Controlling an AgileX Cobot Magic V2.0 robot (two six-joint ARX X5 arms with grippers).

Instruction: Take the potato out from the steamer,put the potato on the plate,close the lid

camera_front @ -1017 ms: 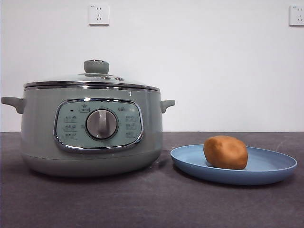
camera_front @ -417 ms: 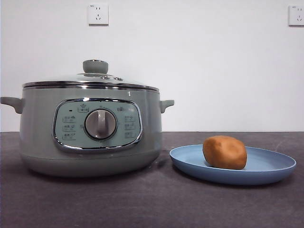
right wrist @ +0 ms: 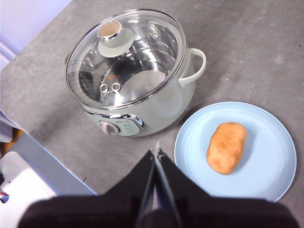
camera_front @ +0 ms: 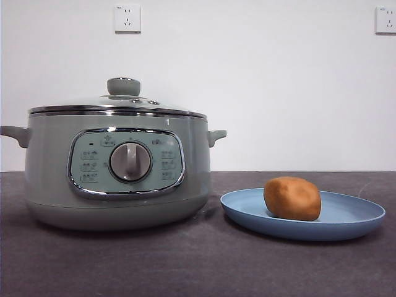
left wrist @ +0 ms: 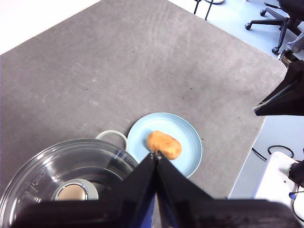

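Both grippers, left (left wrist: pixel 155 159) and right (right wrist: pixel 156 154), hang high with jaws pressed together, empty. Smooth orange-brown potato (camera_front: pixel 292 198) lies on the shallow light-blue plate (camera_front: pixel 359 213); domed glass lid (camera_front: pixel 117 102) sits on the sage-green steamer (camera_front: pixel 49 167). Nothing looks left to do.

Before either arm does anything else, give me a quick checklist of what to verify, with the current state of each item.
1. Potato out of the steamer and lying on the plate: ok.
2. Lid seated level on the steamer's rim: ok, it looks flush in the front view.
3. Nothing left inside the steamer: ok, through the glass only the bare metal inside shows.
4. Left gripper shut, empty and high above the table: ok.
5. Right gripper shut, empty and clear of the things: ok.
6. Plate resting flat beside the steamer, apart from it: ok.
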